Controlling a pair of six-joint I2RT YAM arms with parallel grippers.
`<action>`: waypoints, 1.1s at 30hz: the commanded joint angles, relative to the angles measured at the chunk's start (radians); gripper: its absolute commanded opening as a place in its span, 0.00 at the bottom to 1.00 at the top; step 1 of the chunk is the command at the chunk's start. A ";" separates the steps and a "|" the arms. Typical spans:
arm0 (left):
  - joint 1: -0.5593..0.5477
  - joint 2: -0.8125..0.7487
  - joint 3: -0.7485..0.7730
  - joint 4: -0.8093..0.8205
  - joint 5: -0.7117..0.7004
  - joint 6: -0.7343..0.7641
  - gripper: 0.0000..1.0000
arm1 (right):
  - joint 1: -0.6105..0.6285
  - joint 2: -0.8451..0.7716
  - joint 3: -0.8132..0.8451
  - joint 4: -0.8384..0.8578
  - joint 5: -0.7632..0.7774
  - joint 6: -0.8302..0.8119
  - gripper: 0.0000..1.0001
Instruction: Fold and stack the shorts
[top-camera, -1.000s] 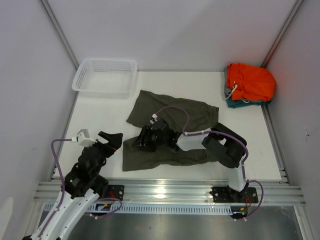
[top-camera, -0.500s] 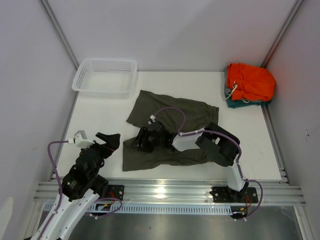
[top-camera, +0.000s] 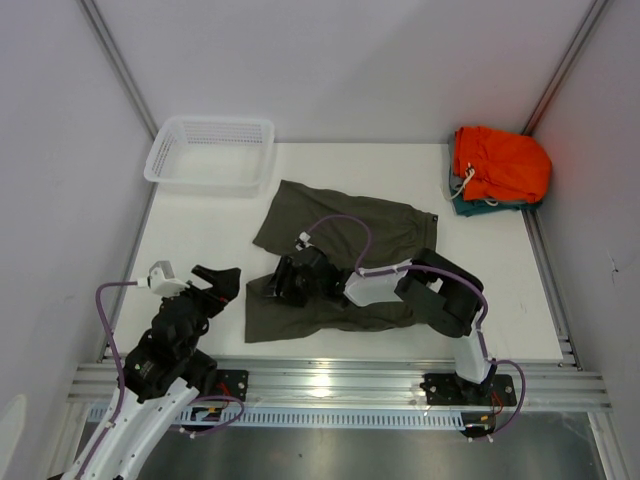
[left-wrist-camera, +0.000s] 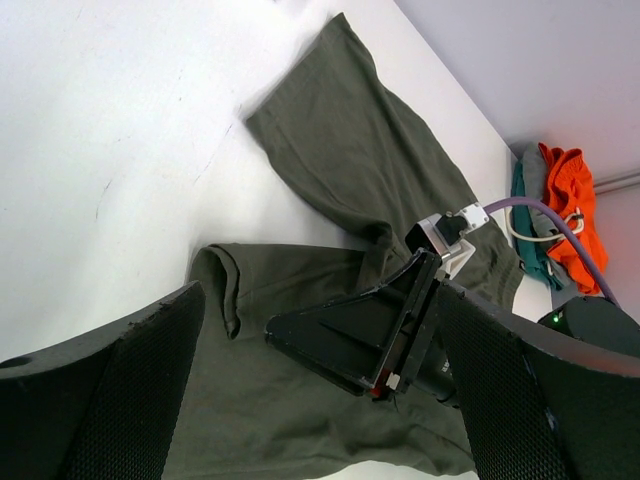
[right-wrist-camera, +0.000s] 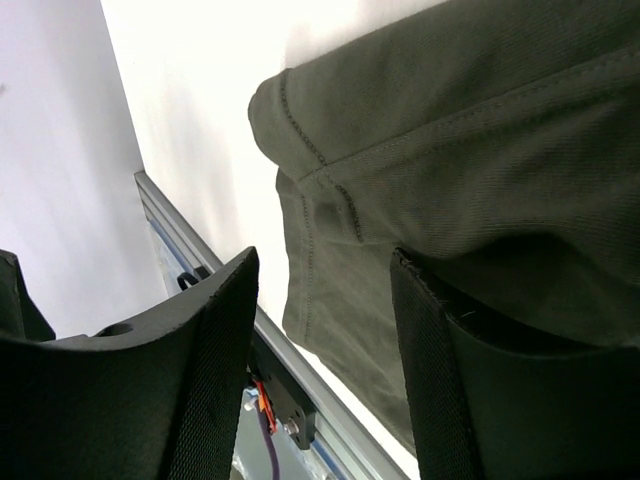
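Moved since a second ago: my right gripper (top-camera: 284, 283) has slid a little toward the basket (top-camera: 160, 166) side, along the nearer leg of the shorts (top-camera: 340, 215). My left gripper (top-camera: 222, 276) has barely moved.
Left gripper: it hangs over bare table (top-camera: 200, 225), nearer me than the basket and well apart from it. The fingers are wide apart with nothing between them.
Basket: white mesh, upright, at the back of the table.
Shorts: olive-green, spread flat, nearer me than the basket and to its right. The farther leg's hem lies close to the basket's near right corner. The nearer leg's hem is partly folded over.
Right gripper: low over the nearer leg's hem, on the end toward the basket. The fingers are apart, and the wrist view shows the folded hem between them. I cannot tell whether the tips touch the cloth.
Orange shorts (top-camera: 500, 165): bunched on a teal garment (top-camera: 462, 207), far right of the basket, about as far back.
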 joint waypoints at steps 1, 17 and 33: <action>-0.003 -0.001 0.022 0.008 0.004 0.020 0.99 | 0.006 -0.035 0.004 0.008 0.041 -0.012 0.57; -0.005 0.002 0.022 0.014 0.010 0.030 0.99 | -0.003 0.038 0.091 -0.041 0.107 -0.029 0.48; -0.003 0.014 0.073 -0.001 -0.004 0.037 0.99 | 0.092 -0.060 0.275 -0.449 0.428 -0.624 0.45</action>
